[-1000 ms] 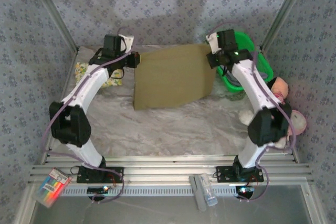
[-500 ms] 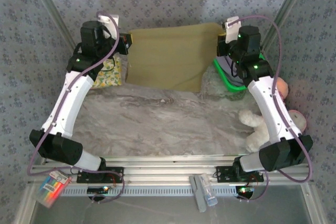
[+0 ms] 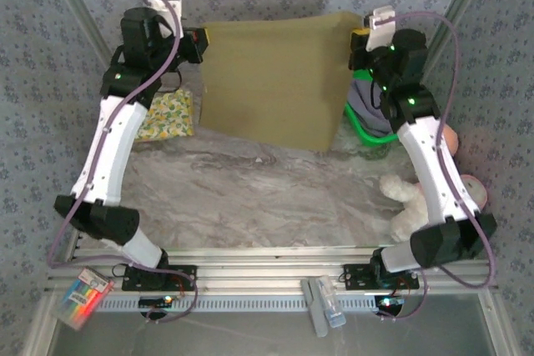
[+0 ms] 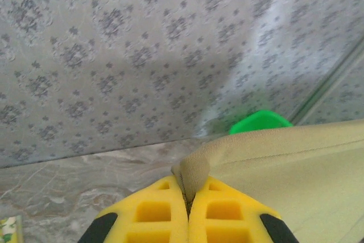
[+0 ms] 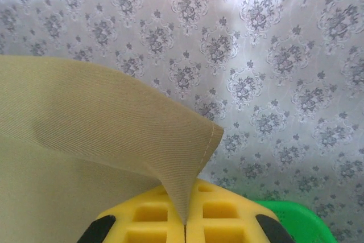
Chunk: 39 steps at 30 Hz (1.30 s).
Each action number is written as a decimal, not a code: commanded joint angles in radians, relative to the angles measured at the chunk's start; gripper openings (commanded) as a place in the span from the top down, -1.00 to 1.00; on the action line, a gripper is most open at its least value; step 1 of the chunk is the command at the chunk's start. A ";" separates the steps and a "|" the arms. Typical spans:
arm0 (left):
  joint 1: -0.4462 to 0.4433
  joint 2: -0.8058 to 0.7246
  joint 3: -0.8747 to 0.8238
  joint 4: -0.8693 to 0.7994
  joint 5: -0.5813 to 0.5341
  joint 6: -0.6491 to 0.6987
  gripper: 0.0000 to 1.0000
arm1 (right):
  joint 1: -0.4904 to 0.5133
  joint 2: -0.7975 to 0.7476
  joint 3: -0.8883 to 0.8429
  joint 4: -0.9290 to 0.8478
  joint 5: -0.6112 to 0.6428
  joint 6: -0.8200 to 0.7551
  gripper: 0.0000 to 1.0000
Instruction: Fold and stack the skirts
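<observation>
The plain olive-khaki skirt [image 3: 271, 81] hangs stretched between both arms, high above the back of the table. My left gripper [image 3: 200, 39] is shut on its left top corner; in the left wrist view the yellow fingers [image 4: 153, 214] pinch a fold of the olive skirt [image 4: 284, 163]. My right gripper [image 3: 357, 37] is shut on the right top corner, where the olive skirt [image 5: 102, 123] rises out of the yellow fingers [image 5: 222, 214]. A yellow-green fruit-print skirt [image 3: 169, 116] lies folded at the back left. A grey-lavender skirt [image 3: 369, 114] sits in the green basket [image 3: 360, 132].
The basket stands at the back right behind the right arm. Pink and white plush toys [image 3: 442, 181] lie along the right edge. The marble table top [image 3: 267, 198] is bare in the middle. Patterned walls close in the back and sides.
Both grippers have lifted the olive skirt off the table and raised it; it now hangs spread between them. The arms have stretched up and back.
</observation>
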 commanded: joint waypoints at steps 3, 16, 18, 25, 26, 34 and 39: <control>0.042 0.136 0.137 0.004 -0.163 -0.022 1.00 | -0.027 0.156 0.176 0.062 0.014 0.024 1.00; -0.023 -0.056 -0.256 0.246 -0.212 0.235 1.00 | -0.045 0.101 0.083 -0.018 -0.076 -0.145 1.00; -0.068 -0.132 -0.467 0.329 -0.288 0.275 1.00 | -0.036 0.038 -0.077 -0.035 -0.067 -0.196 1.00; -0.284 -0.433 -1.133 0.386 -0.588 0.050 -0.87 | 0.072 -0.344 -0.824 0.017 -0.052 -0.139 -0.99; -0.298 -0.480 -1.179 0.352 -0.566 -0.011 -0.99 | 0.087 -0.390 -0.880 0.013 -0.034 -0.098 -1.00; -0.303 -0.500 -1.161 0.334 -0.340 -0.141 -0.99 | 0.020 -0.507 -1.000 0.132 -0.044 0.166 -1.00; -0.303 -0.222 -0.974 0.334 -0.160 -0.234 -0.99 | 0.065 -0.340 -0.976 0.230 -0.100 0.378 -1.00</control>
